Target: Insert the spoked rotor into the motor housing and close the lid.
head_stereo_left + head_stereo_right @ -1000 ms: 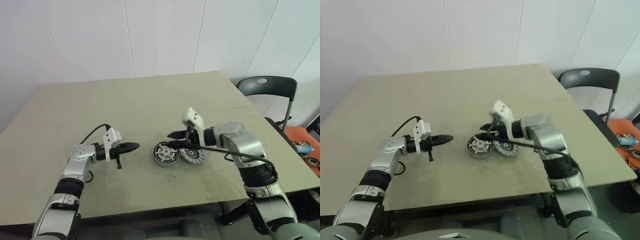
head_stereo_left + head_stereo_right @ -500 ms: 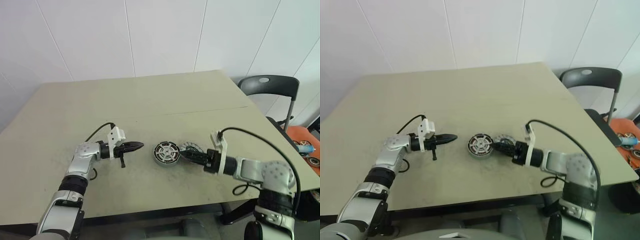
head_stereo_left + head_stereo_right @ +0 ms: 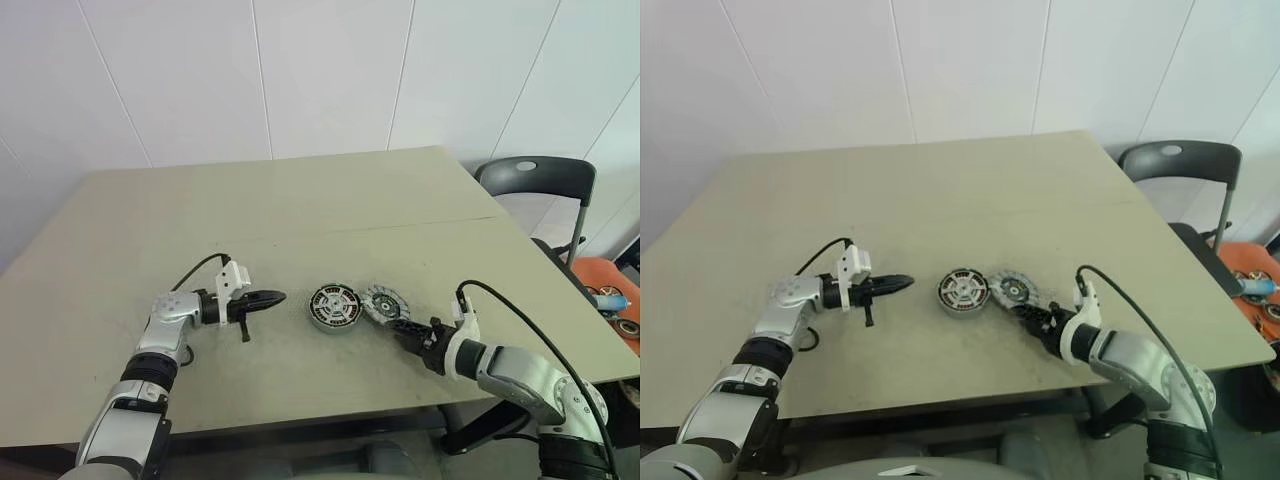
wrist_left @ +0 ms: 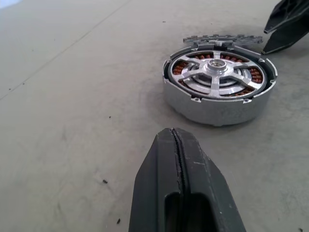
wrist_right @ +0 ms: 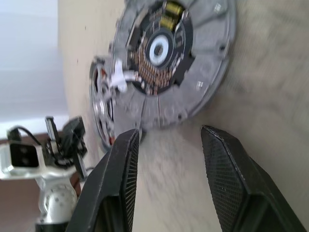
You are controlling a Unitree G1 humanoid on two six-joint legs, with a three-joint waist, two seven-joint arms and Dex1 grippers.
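While both discs lie side by side a little toward the front edge of the desk (image 3: 300, 200), nothing is yet seated. The motor housing (image 3: 332, 305), copper windings showing around its silver centre, sits flat; the spoked rotor (image 3: 383, 302) lies just beside it on the right-edge side, touching it or nearly so, and I cannot tell which.

The right pincer (image 3: 408, 328) rests low over the desk just in front of the rotor, its fingers (image 5: 118, 179) partly apart and holding nothing. The left pincer (image 3: 268, 297) points at the housing from the left-edge side, a short way off, pressed fully shut and empty.

The step in hand looks like taking up the rotor. To do it well, the right pincer should take the rotor by the rim on the side away from the housing, lift it clear, keep it level, and lower it centred over the silver hub. The left pincer could steady the housing wall against sliding.

A black chair (image 3: 535, 180) stands beyond the right edge, well apart. Nothing blocks the path; the tight spacing of the discs is the only hindrance.
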